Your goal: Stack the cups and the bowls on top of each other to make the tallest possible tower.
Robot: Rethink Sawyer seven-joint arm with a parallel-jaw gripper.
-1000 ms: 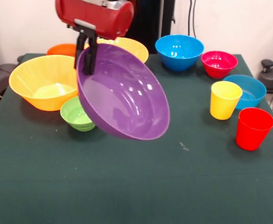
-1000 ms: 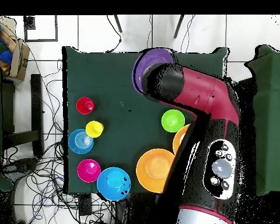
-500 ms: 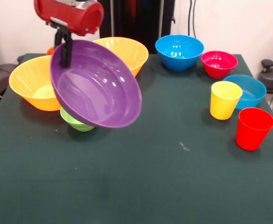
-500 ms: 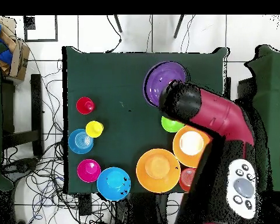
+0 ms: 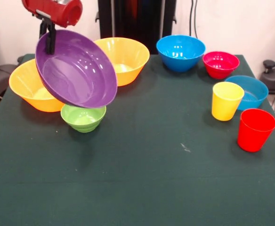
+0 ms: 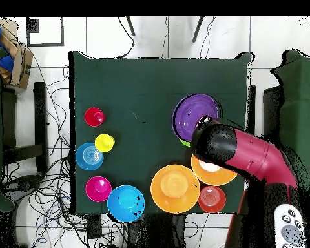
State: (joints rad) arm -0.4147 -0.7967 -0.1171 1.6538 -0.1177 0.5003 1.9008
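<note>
The arm reaches down at ten o'clock in the front view, its gripper (image 5: 48, 41) clamped on the rim of the tilted purple bowl (image 5: 76, 69), held above the green bowl (image 5: 83, 117).

The tilted purple bowl (image 5: 76, 75) hangs over the green bowl (image 5: 83, 117) and blocks the nearer yellow-orange bowl (image 5: 31, 84). The tabletop (image 5: 137, 179) lies open through the middle and front, between these bowls and the cups (image 5: 227, 100).
</note>
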